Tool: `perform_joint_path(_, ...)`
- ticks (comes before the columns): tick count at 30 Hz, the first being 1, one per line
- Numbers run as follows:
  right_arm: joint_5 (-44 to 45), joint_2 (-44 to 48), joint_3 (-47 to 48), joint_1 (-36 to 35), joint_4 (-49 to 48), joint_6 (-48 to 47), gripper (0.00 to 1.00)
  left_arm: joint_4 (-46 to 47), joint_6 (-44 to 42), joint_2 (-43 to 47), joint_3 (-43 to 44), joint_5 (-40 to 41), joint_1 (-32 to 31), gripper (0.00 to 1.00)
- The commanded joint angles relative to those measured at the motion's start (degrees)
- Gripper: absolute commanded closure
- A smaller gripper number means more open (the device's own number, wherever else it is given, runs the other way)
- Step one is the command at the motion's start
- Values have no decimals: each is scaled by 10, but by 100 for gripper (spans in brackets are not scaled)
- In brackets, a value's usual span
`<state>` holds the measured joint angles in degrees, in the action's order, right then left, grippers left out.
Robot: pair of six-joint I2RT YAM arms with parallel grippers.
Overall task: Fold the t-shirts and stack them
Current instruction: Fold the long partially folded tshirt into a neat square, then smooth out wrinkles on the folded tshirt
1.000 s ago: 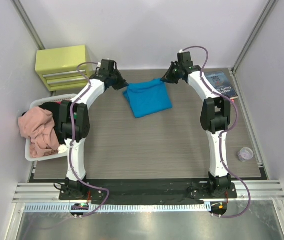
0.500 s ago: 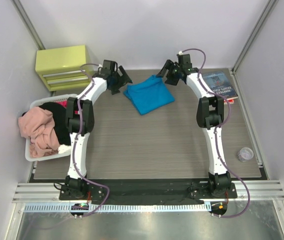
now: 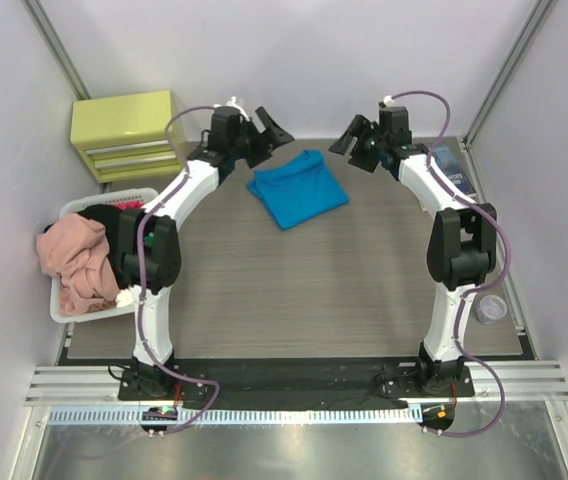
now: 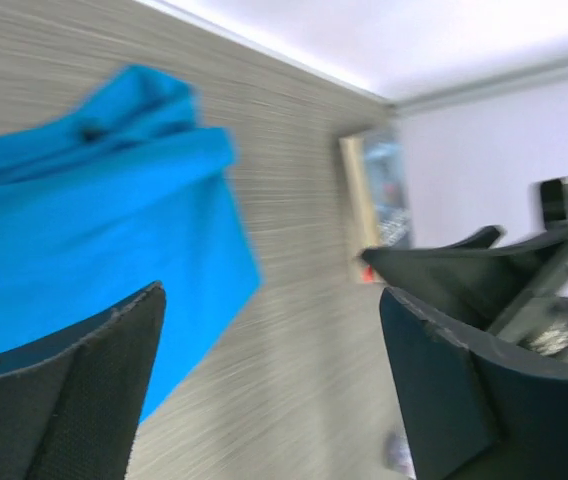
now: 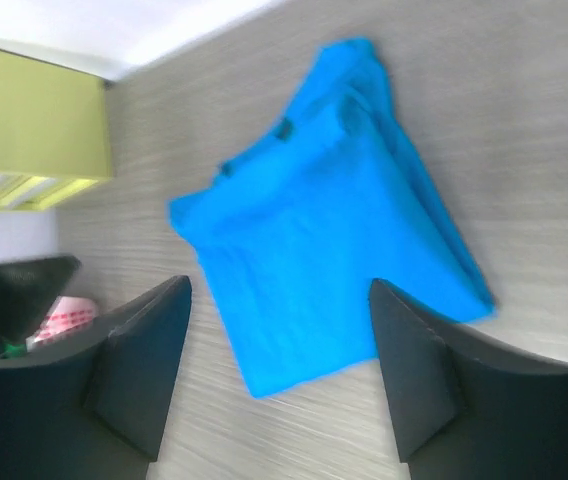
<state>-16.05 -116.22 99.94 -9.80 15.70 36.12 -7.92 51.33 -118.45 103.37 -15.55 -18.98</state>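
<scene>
A bright turquoise-blue t-shirt (image 3: 297, 188) lies folded on the wooden table at the far middle. My left gripper (image 3: 269, 130) hovers just off its far left corner, open and holding nothing. My right gripper (image 3: 349, 135) hangs off its far right corner, also open and holding nothing. The left wrist view shows the blue t-shirt (image 4: 94, 220) to the left of my open left gripper (image 4: 274, 380). In the right wrist view the blue t-shirt (image 5: 324, 260) lies flat below my open right gripper (image 5: 279, 370). A pink t-shirt (image 3: 74, 262) spills over a white basket (image 3: 64, 305) at the left, with dark cloth behind it.
A yellow-green drawer unit (image 3: 124, 135) stands at the back left corner. A dark-blue book (image 3: 451, 165) lies at the back right, partly behind the right arm. A small round pale object (image 3: 490, 308) sits near the right edge.
Both grippers were shut on the blue t-shirt's far corners a second ago. They have since let go, opened and drawn up, and the shirt rests on the table.
</scene>
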Motion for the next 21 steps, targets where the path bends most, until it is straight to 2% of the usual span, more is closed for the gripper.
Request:
perform_joint_path(1,59,1,-85,-2,-40,18,51,163,77,-97,38,-53,-13,21)
perform_joint_path(2,54,-8,-88,-2,-54,21,58,204,109,-116,60,-61,-14,24)
perform_joint_path(3,47,-16,-82,-2,-59,21,70,221,119,-148,74,-62,-18,26)
perform_joint_path(4,40,-38,-75,-2,-59,22,80,229,128,-164,88,-62,-18,34)
perform_joint_path(5,36,-47,-66,-3,-59,24,84,236,144,-178,116,-62,-20,39)
perform_joint_path(9,17,-83,-18,-4,-59,24,84,244,176,-227,156,-66,-24,52)
perform_joint_path(15,8,-125,-11,-7,-59,28,84,283,230,-295,183,-76,-31,54)
perform_joint_path(21,33,-125,-48,-13,-59,18,84,259,207,-327,211,-38,-35,51)
